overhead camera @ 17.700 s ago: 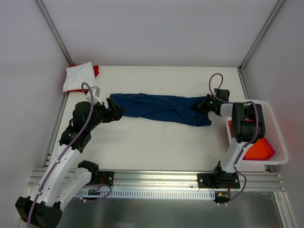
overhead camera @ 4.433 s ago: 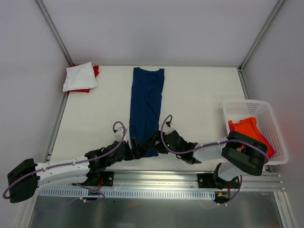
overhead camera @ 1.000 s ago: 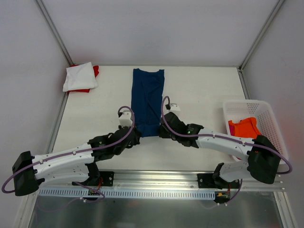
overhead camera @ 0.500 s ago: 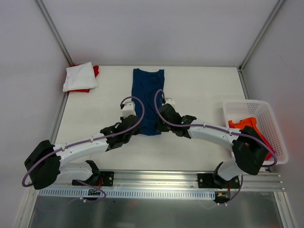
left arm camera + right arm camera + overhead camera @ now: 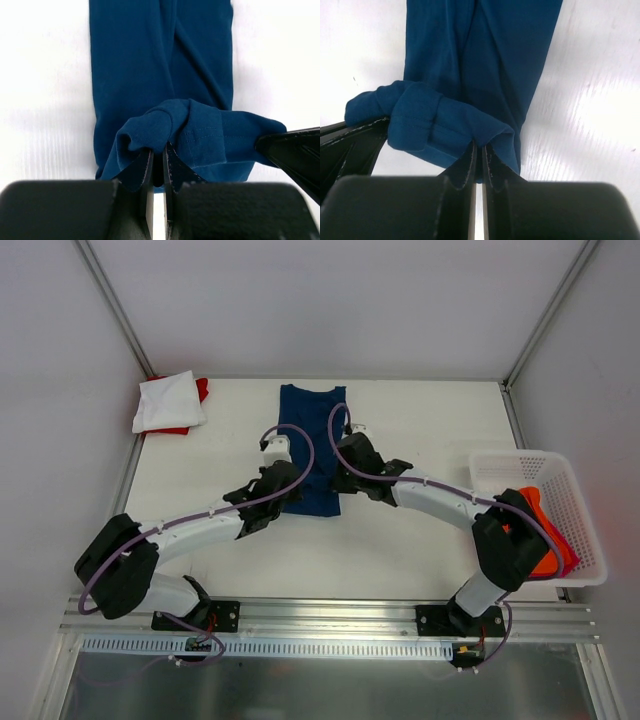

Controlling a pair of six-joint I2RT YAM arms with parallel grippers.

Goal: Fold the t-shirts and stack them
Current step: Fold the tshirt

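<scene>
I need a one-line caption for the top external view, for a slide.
The left gripper and right gripper pinch the near hem of the navy t-shirt, doubled back over its middle.

The left arm and the right arm share one build: smooth white link shells joined by bulky black joint housings; a thin purple cable loops off each wrist and runs back along the links; a small white block caps each wrist; black base plates carry the arms at the near end; the gripper fingers are flat black blades, matte, with pale worn edges, set in a broad black housing.
</scene>
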